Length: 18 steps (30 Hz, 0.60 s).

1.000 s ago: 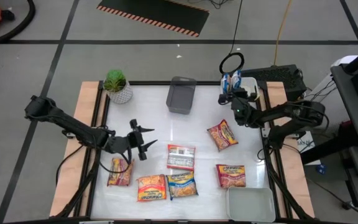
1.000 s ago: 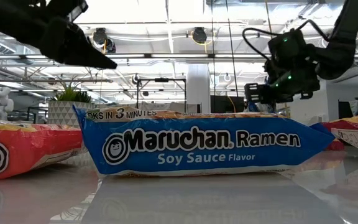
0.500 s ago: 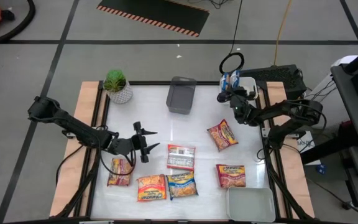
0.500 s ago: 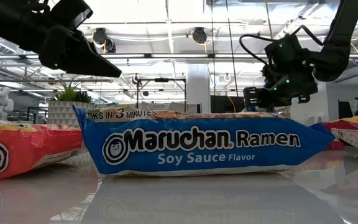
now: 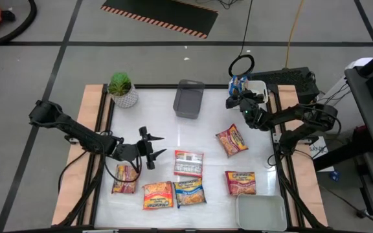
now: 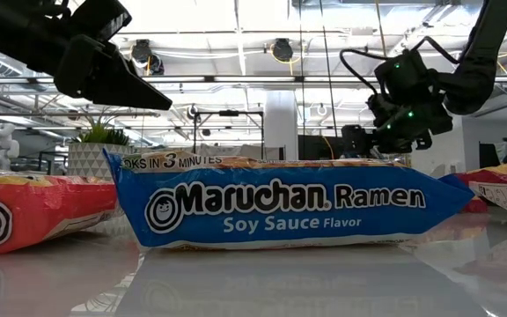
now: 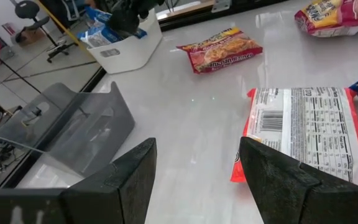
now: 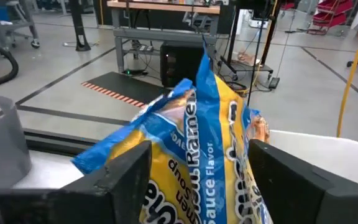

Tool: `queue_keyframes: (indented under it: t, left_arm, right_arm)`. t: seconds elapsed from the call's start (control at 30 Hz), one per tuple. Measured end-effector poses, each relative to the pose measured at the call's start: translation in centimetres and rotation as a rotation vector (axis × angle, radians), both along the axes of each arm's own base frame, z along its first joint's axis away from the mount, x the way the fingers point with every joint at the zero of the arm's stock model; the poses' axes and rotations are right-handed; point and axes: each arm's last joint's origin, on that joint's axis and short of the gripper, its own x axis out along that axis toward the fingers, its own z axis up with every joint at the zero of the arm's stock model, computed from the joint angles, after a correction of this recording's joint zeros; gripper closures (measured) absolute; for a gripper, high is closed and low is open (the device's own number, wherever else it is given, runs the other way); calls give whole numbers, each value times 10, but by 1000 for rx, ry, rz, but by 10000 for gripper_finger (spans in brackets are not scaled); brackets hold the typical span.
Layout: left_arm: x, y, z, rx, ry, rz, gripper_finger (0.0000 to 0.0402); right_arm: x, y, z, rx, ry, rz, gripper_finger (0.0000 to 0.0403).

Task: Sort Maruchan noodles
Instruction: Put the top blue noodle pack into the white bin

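Right end effector [image 5: 237, 98]: opened, letting go of a glossy blue-and-yellow soy sauce ramen packet [image 8: 191, 155], which is upright between the two dark fingers.
Why so released: an upright release likely suits dropping the packet edge-first into the white rectangular bin [image 5: 259, 87] just beyond the fingers, where another blue packet appears already lodged.
Left end effector [image 5: 149, 148]: spread wide and empty, hovering above the white worktop [image 5: 206, 129].
Ahead of left fingers: a white-and-red flat packet [image 7: 303, 134], barcode side up; it is judged the next pick.
Beyond it: a clear grey plastic tray [image 7: 67, 134] and an orange-and-red packet [image 7: 221, 48].
Remaining: several packets are still loose on the worktop.
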Motion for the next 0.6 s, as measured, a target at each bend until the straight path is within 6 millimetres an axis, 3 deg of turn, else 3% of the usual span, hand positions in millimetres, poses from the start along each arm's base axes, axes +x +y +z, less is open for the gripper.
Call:
queue_keyframes:
  t: [0.27,0.43,0.6]
  left_arm:
    - [0,-1,0,-25,-2,-15,165]
    - [0,-1,0,-35,-5,-12,165]
    - [0,0,0,-29,-3,-13,165]
  right_arm:
    - [-2,7,21,-46,-52,24,136]
    - [-6,8,21,-47,-19,-53,136]
    - [-5,0,24,-15,-99,-21,136]
